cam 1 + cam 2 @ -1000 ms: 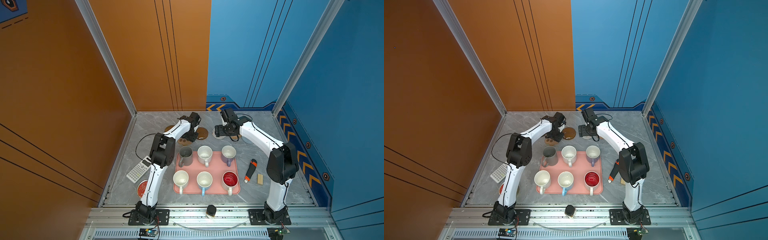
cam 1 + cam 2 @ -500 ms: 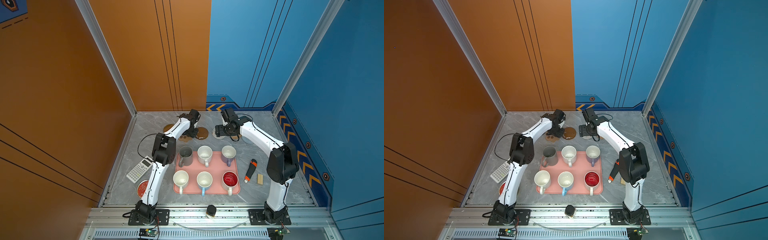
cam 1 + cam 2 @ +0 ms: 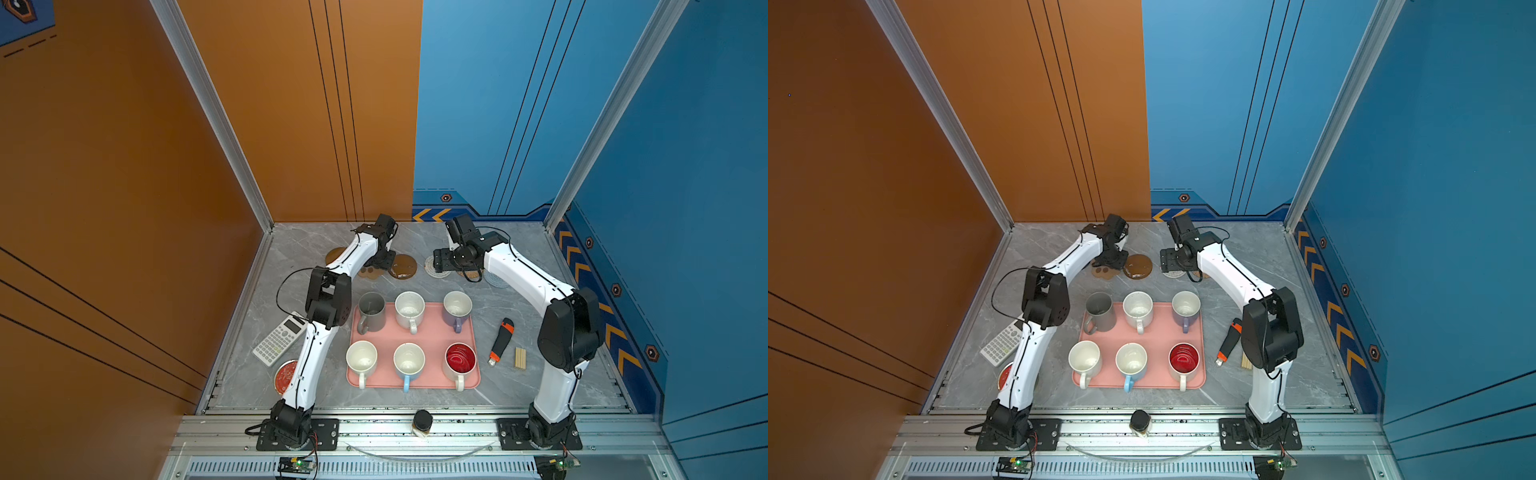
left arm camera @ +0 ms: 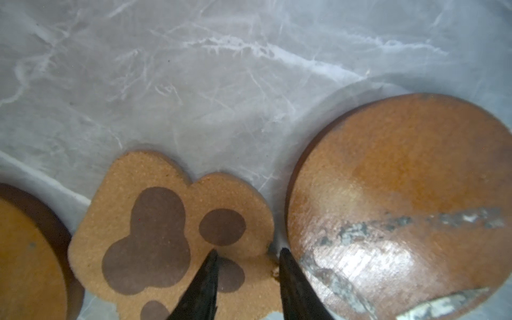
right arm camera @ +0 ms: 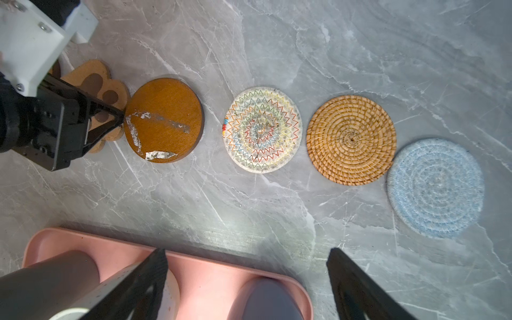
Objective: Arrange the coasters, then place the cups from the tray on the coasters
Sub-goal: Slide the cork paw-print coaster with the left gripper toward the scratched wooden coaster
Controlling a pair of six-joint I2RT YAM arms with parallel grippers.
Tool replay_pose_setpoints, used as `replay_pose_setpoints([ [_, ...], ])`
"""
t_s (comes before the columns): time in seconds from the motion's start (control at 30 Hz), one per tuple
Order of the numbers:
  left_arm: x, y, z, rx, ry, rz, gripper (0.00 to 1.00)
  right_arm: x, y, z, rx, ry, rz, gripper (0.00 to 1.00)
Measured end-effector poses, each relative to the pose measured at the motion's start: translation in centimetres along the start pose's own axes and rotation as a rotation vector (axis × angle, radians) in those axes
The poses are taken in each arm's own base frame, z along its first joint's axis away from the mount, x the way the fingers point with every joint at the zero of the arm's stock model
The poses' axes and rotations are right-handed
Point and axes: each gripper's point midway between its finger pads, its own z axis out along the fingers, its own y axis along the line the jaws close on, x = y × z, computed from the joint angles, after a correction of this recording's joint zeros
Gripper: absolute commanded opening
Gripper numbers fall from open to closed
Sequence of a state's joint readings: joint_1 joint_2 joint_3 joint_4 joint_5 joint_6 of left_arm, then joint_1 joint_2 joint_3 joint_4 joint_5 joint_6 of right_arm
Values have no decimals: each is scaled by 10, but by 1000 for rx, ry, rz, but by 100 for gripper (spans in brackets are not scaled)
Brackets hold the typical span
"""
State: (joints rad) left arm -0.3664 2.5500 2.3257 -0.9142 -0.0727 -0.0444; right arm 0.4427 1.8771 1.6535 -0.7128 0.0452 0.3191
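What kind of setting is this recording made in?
Likely a staged robot test cell: orange and blue wall panels, two arms bolted to an aluminium rail, a marble-look tabletop holding a pink tray of mugs.

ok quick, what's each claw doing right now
left claw: partly open, tips at the edge of the paw coaster, no grip seen
right claw: wide open, holding nothing

Left gripper point(image 4: 248, 250) shifted rearward, away from tray point(image 3: 434, 334), jaws slightly narrower; paw coaster point(image 4: 155, 235) slid same way beneath its fingertips
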Motion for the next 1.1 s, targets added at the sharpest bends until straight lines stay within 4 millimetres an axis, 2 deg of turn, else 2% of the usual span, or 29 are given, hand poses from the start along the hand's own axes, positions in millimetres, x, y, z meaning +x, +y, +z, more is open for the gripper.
replay_pose_setpoints([
  [0.2,-3,-2,-1,12,-9,-18,43,3,-4,0,5,5,5,89],
  [0.4,-10,-3,-6,20,-29,-34,52,3,-5,-1,6,5,6,89],
  [0.6,-19,-3,-17,21,-60,-31,58,5,-5,-1,7,7,10,89],
  [0.73,-27,4,-34,0,-95,-23,59,6,-6,-3,6,6,10,89],
  [0.9,-42,33,-60,-46,-154,-49,62,5,-6,-3,5,3,10,89],
  [0.97,-49,56,-67,-72,-180,-80,64,7,-6,-1,6,5,10,89],
  [1.1,-50,106,-73,-129,-194,-149,65,12,-8,2,10,18,9,89],
])
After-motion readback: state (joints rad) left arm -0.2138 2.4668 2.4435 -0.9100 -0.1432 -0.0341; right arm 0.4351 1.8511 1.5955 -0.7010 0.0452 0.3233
